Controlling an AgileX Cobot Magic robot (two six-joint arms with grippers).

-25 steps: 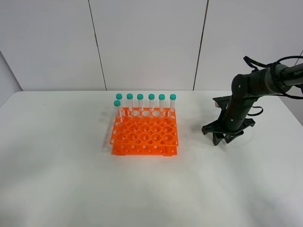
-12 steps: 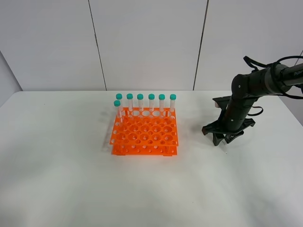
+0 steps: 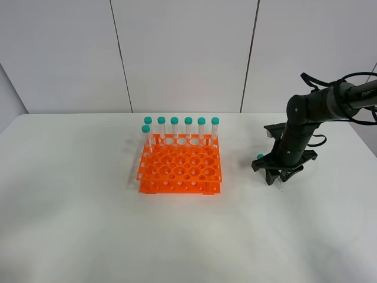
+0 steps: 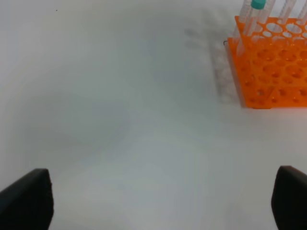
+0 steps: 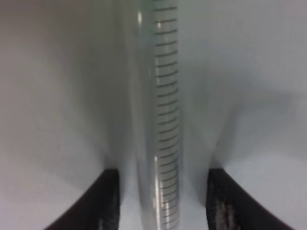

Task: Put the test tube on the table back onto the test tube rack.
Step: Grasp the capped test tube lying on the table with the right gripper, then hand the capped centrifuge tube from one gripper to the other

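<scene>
Right of the test tube rack [image 3: 179, 168], the right claw [image 3: 278, 175] is straddling the test tube [image 5: 158, 120] lying on the desk [image 3: 88, 224], its jaws apart with slim gaps on both sides. An off-centre squeeze could roll the slippery tube away or pinch it crooked. The left claw [image 4: 158, 199] is hanging wide apart, holding nothing.

Black jointed right arm [image 3: 306, 118] reaches in from the right side, elbow high, forearm angled steeply down. Black right gripper [image 3: 278, 175] points down, low, jaws partly apart, grip unclear. Black left gripper [image 4: 163, 201] hovers, jaws spread wide, only its blunt fingertips [image 4: 26, 199] showing.
</scene>
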